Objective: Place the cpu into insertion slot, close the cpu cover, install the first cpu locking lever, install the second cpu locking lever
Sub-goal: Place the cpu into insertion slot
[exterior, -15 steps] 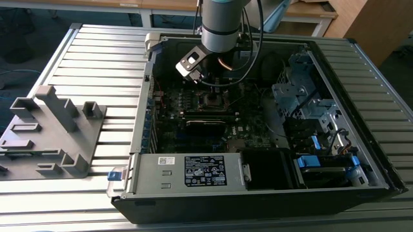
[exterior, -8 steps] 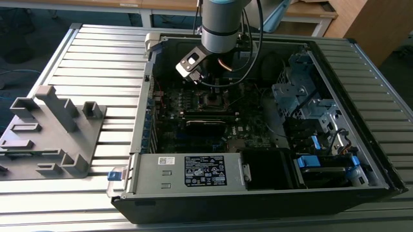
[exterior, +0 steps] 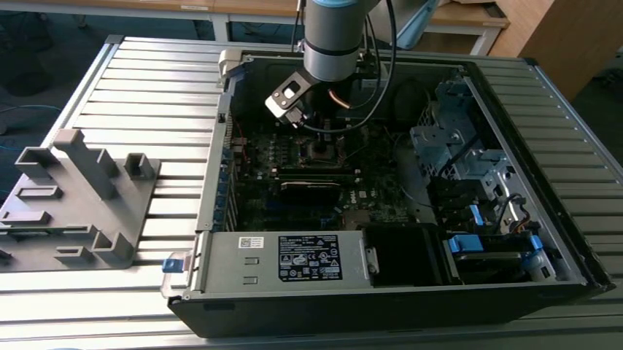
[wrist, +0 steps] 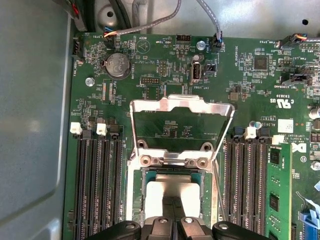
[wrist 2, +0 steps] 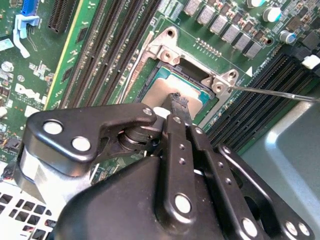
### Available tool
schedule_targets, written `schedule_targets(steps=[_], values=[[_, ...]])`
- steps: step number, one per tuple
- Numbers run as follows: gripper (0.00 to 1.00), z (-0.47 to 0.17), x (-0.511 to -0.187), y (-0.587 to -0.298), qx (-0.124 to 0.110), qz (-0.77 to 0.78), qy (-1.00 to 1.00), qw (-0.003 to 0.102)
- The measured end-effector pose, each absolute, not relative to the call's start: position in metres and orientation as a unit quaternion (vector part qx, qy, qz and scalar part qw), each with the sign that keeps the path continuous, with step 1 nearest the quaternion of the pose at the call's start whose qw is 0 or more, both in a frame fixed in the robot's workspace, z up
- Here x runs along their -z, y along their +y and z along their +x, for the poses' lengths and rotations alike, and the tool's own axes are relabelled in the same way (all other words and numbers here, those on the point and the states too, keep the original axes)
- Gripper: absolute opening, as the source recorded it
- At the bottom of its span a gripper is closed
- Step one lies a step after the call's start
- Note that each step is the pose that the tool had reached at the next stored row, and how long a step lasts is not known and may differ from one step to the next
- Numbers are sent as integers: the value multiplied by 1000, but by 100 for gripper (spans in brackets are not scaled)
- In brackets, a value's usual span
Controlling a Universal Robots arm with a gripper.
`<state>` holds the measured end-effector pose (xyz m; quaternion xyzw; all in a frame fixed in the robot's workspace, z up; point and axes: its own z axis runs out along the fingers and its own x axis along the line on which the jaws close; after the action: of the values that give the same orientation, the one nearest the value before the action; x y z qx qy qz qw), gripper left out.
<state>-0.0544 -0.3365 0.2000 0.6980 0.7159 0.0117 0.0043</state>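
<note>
One cpu (wrist: 172,192) flat in insertion slot (wrist: 134,200), cpu cover (wrist: 182,105) raised

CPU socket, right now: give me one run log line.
cpu: lying in insertion slot | cpu cover: raised open | gripper: shut, tips at cpu top

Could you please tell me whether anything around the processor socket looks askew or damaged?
Nothing stands out. The flat grey-metal square cpu sits squarely in the silver-rimmed black insertion slot, the thin silver frame cpu cover stands raised open, and the black gripper is down at the cpu's top.
</note>
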Motion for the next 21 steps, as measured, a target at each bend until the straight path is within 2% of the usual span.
schedule_targets(steps=[13, 21], values=[[11, -54, -198, -336, -12, 698, 716, 4], [11, -54, -209, -336, -12, 698, 716, 4]])
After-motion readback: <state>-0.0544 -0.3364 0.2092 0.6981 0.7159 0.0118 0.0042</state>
